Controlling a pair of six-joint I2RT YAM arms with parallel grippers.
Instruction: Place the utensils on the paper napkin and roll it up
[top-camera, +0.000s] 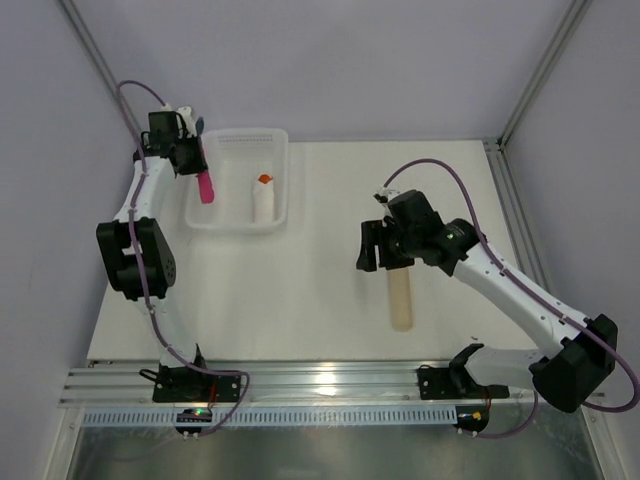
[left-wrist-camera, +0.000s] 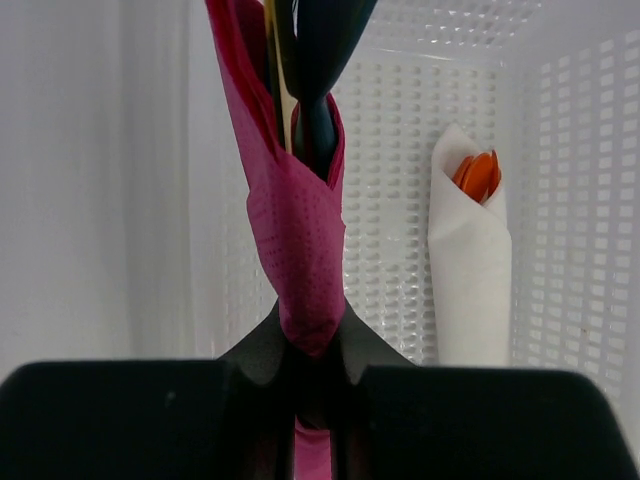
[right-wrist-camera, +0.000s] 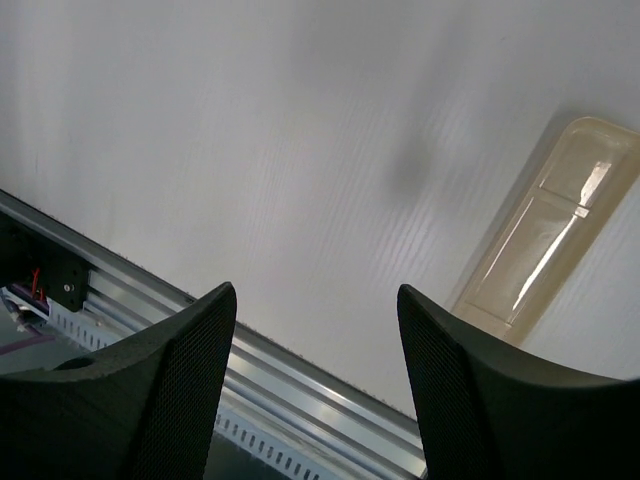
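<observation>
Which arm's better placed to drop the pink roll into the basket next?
Left. The left gripper is shut on the pink napkin roll, at the left wall of the white basket. The right gripper is open, empty, over the table by the beige strip.

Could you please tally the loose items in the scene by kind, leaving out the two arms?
Rolled napkin bundles: 2 (pink roll, white roll)
Baskets: 1 (white basket)
Strips: 1 (beige strip)
Total: 4
</observation>
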